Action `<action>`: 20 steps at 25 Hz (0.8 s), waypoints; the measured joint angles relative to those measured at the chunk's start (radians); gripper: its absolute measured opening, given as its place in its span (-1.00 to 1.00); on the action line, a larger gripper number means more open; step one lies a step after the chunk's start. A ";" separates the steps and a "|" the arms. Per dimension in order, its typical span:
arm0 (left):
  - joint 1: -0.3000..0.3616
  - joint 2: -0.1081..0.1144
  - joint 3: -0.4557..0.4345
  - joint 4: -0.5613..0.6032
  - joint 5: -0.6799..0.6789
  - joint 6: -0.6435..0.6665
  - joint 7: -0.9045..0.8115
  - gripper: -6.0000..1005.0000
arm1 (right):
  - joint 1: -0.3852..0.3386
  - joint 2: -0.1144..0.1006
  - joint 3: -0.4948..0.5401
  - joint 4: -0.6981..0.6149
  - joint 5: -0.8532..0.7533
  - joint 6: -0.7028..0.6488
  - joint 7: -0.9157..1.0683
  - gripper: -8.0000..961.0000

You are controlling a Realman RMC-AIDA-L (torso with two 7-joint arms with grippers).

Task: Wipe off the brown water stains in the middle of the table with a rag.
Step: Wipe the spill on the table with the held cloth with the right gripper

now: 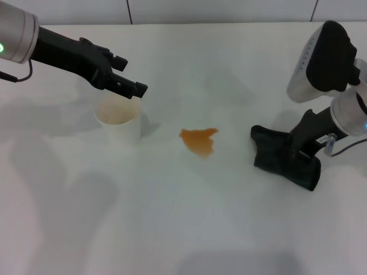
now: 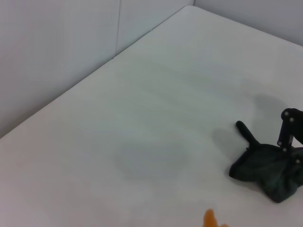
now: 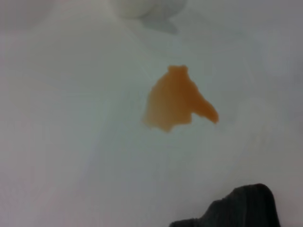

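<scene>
You see the brown water stains [image 3: 176, 100] as one orange-brown patch mid-frame | it lies on the white table [image 3: 71, 156] | the rag [image 3: 239, 208], dark, shows at the frame's edge, apart from the patch | a white cup [image 3: 142, 7] sits beyond, blurred.

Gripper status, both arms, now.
Left gripper: open, empty, above the cup.
Right gripper: down on the rag; whether it is closed cannot be told.

Pale panelled wall [image 2: 57, 52], perhaps tiled
</scene>
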 joint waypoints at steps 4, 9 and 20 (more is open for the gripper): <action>0.000 0.001 0.000 0.001 0.000 -0.012 0.000 0.78 | 0.003 0.002 -0.005 -0.017 0.023 0.001 -0.001 -0.82; -0.004 0.001 0.000 0.002 0.000 -0.014 0.000 0.78 | 0.020 0.004 -0.031 -0.020 0.045 0.010 -0.001 -0.83; -0.008 0.000 -0.001 0.012 0.004 -0.014 0.000 0.78 | 0.068 0.005 -0.191 -0.024 0.050 0.081 0.001 -0.82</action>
